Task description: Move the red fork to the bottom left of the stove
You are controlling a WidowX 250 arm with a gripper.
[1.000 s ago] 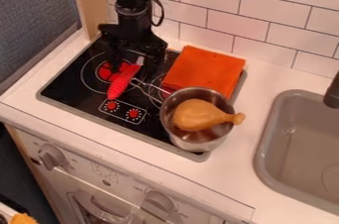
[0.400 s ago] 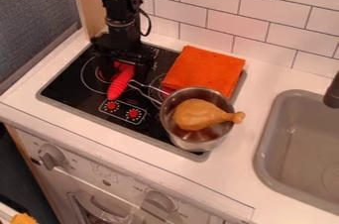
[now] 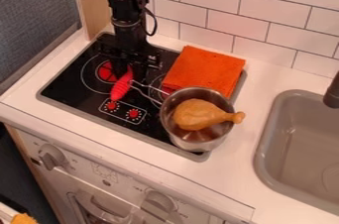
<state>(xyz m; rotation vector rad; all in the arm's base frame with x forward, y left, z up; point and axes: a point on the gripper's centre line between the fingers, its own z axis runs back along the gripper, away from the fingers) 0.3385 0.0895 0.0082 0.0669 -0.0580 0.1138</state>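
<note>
Red fork (image 3: 121, 88) — upper end behind gripper (image 3: 125, 71), over stove (image 3: 71, 87)

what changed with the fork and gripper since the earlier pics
The red fork has turned a little, its handle now running more straight up and down in the picture. The gripper above it shifted toward the picture's left, then came part of the way back. I can't tell whether it has hold of the fork. The pot, drumstick and orange cloth stayed put.
</note>
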